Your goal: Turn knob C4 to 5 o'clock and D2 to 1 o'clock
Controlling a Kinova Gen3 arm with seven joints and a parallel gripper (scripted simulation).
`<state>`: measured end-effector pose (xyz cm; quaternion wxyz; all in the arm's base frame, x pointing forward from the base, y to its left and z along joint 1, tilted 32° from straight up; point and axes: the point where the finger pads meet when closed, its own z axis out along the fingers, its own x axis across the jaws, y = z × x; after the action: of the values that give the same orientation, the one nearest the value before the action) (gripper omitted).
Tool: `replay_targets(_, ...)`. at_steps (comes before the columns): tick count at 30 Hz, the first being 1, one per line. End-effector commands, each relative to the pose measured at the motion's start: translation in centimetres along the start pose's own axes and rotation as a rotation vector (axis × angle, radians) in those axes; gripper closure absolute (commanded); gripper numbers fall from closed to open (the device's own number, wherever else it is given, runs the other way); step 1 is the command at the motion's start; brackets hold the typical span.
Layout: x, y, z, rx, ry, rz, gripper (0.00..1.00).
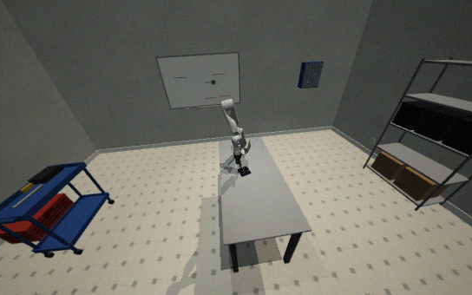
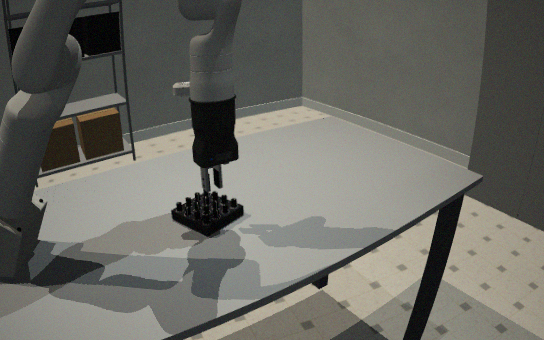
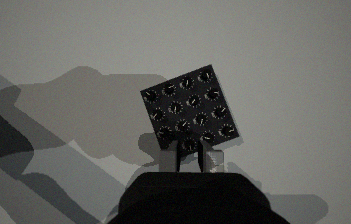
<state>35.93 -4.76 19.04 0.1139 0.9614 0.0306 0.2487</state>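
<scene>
The black knob box point(image 1: 244, 172) point(image 2: 228, 219) point(image 3: 206, 106) stands flat on the table, turned at an angle in the wrist view. Its upright black knobs stand in a four-by-four grid with white lines on top; the printed names are too small to read. My gripper point(image 1: 239, 166) point(image 2: 212, 188) point(image 3: 189, 151) points down, its fingers part way open with nothing held. The fingertips are just above the knob tops in the exterior view. In the wrist view one knob point(image 3: 189, 145) at the box's near edge shows in the gap between them. The fingers hide part of that edge.
The grey table point(image 1: 256, 204) point(image 2: 320, 165) carries the box and the arm's base point(image 2: 0, 245). Arm shadows fall across the table beside the box. A blue cart point(image 1: 67, 173), a shelf rack point(image 1: 440, 171) and a whiteboard point(image 1: 199, 87) are away from the table.
</scene>
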Motion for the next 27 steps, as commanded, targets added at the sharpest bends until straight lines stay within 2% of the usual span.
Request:
replay_targets(1, 0.0, 0.0, 0.0, 0.000, 0.001, 0.000, 0.54)
replay_targets(27, 0.1, 0.0, 1.2, -0.001, 0.001, 0.000, 0.54)
